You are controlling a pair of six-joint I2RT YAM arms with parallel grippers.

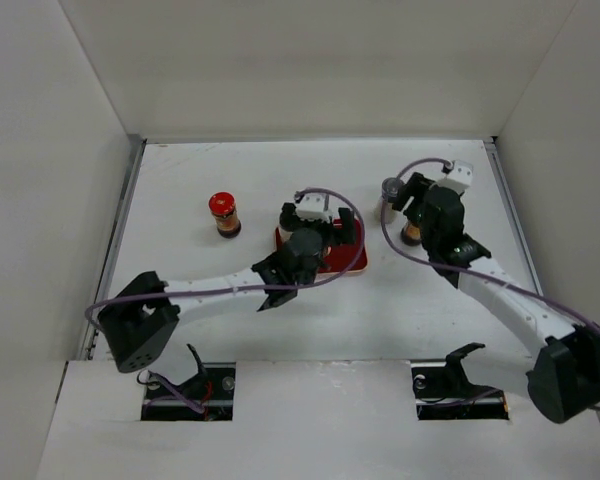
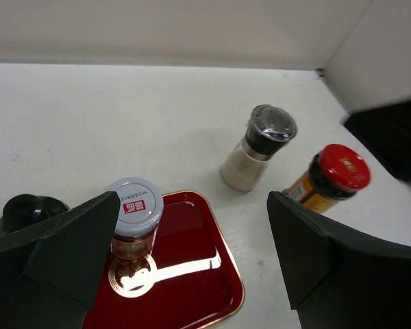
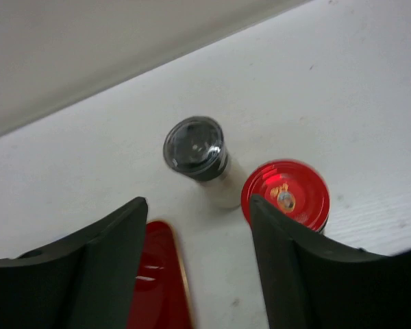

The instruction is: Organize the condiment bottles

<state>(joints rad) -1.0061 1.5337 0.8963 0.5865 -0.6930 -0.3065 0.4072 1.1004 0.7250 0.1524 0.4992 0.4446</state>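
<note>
My left gripper [image 2: 192,212] is open above the red tray [image 2: 192,288]. A silver-lidded amber jar [image 2: 135,209] stands on the tray beside its left finger. A dark-lidded jar [image 2: 24,209] is at the far left edge. A white shaker with a dark cap [image 2: 260,147] and a red-lidded jar with an orange label [image 2: 335,175] stand right of the tray. My right gripper [image 3: 198,212] is open over the shaker [image 3: 195,152] and that red lid [image 3: 286,195]. A red-capped bottle with dark contents [image 1: 224,214] stands alone to the left. The left gripper [image 1: 318,228] and right gripper [image 1: 402,200] also show in the top view.
The red tray [image 1: 338,262] lies mid-table, mostly under my left arm; its edge also shows in the right wrist view [image 3: 157,281]. White walls enclose the table on three sides. A metal rail [image 1: 120,230] runs along the left edge.
</note>
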